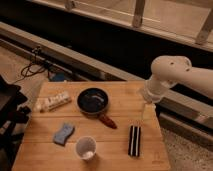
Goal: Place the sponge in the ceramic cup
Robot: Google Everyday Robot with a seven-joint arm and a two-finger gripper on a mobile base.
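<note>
**Sponge (63, 133) lies beside the ceramic cup (86, 148), not in it; the rim is where trouble could start.**
The cup stands upright near the table's (35, 159) front edge. The light-blue, wavy-edged sponge lies flat just left of the cup and looks about as wide as its mouth, so it could catch on the rim and tip or shove the cup. Far behind and right of the cup hangs the end effector (145, 111); open or closed, I cannot tell.
</note>
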